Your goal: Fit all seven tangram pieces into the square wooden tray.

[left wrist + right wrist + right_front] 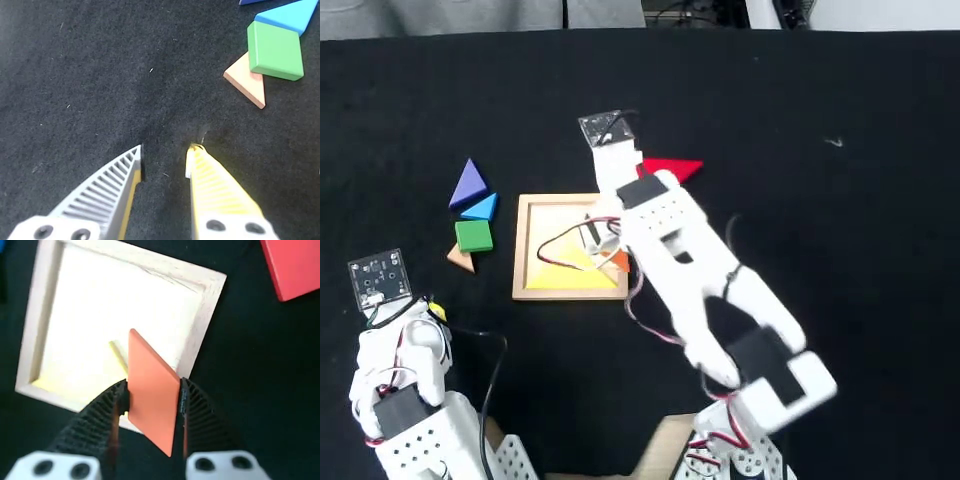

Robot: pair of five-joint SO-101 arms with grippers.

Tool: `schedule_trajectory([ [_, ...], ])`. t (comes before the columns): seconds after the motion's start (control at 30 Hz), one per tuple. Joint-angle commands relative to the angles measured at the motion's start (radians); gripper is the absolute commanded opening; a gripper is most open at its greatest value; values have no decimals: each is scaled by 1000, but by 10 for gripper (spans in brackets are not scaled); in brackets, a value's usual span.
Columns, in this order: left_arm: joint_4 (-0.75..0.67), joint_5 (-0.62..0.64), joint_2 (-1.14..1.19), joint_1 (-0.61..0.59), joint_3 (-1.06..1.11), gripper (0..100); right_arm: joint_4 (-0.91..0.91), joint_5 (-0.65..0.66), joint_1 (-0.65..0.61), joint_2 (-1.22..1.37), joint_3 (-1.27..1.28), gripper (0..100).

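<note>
Right gripper (152, 385) is clamping orange piece (151, 405) flat over wooden tray (203, 315); left gripper (164, 155) is hovering, jaws apart, above black table (75, 75).

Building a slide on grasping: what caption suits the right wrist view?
The right gripper holds an orange piece over the wooden tray rim.

Black cloth counter (840, 200), plain. Pale square wooden tray (523, 250), unpainted. Yellow wooden triangle (565, 268). Orange wooden parallelogram (150, 405). Right hand (152, 385): black, ribbed. Left hand (165, 149): ribbed, one side grey, one yellow. Red wooden triangle (675, 168); purple wooden triangle (469, 184); blue wooden triangle (480, 208); green wooden square (474, 236); tan wooden triangle (461, 259).
</note>
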Motion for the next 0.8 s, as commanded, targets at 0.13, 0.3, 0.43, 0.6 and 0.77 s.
schedule_trajectory([
  [0.13, -17, -11, -6, 2, 7, 160, -20, -126, -21, 77, -127, 61],
  [0.3, -17, -11, -6, 2, 7, 160, -20, -138, -48, 124, -124, 62],
  [0.43, -17, -11, -6, 2, 7, 160, -23, -138, -54, 150, -128, 64],
  [0.6, -17, -11, -6, 2, 7, 160, -26, -135, -49, 154, -128, 64],
  [0.77, -17, -11, -6, 2, 7, 160, -26, -135, -48, 154, -130, 87],
])
